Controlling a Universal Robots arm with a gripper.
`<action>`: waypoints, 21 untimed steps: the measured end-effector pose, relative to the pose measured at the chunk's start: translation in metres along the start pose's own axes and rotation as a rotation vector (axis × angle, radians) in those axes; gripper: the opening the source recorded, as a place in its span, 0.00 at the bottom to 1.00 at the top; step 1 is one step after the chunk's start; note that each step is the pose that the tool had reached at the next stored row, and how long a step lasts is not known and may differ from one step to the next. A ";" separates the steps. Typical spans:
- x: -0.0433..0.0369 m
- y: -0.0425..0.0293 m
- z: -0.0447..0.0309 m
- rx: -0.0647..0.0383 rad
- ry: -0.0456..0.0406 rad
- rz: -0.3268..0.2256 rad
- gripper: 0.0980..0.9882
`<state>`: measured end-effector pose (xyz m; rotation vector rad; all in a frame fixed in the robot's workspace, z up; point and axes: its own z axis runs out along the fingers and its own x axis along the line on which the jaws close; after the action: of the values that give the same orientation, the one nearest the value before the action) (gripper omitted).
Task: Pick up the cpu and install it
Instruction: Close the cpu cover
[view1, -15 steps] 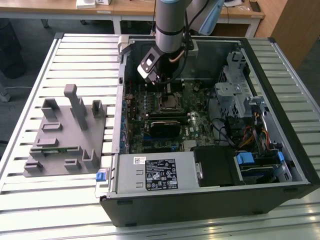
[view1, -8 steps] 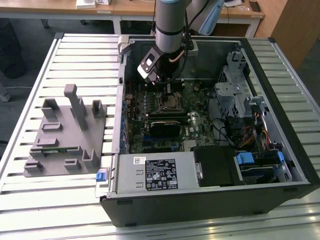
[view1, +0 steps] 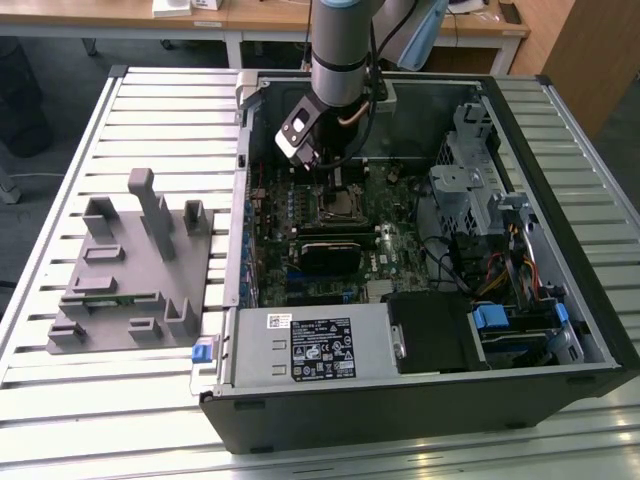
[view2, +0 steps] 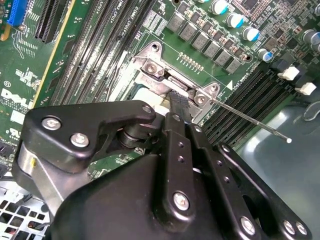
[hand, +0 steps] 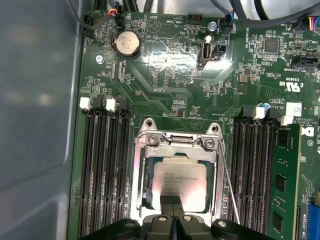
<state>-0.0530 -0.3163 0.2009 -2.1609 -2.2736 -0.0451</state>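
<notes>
The cpu (hand: 180, 181), a flat square chip with a silvery top, lies level inside the metal-framed socket (hand: 144, 150) on the green motherboard. In the first wrist view my gripper (hand: 172, 201) hangs over the chip's edge with its two black fingers pressed together and nothing between them. I cannot tell whether the tips touch the chip. The second wrist view has the gripper (view2: 178, 102) pointing down at the socket frame (view2: 150, 62). In the exterior view the arm reaches down into the open computer case, with the gripper (view1: 335, 185) just over the socket (view1: 338, 208).
Memory slots flank the socket, and a green memory stick (hand: 284, 175) stands in one. The thin socket lever (hand: 229, 187) sticks out beside the frame. A grey plastic fixture (view1: 130, 270) lies on the slatted table at the exterior view's left. The drive cage (view1: 470, 190) and case walls stand close.
</notes>
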 end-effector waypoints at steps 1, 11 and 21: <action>0.0000 0.0002 0.0005 0.000 -0.0001 0.000 0.01; -0.0001 0.0054 0.0014 -0.001 0.0012 0.000 0.01; -0.0001 0.0073 -0.0069 0.000 0.0003 0.000 0.01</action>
<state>-0.0458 -0.3162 0.2080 -2.1607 -2.2737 -0.0455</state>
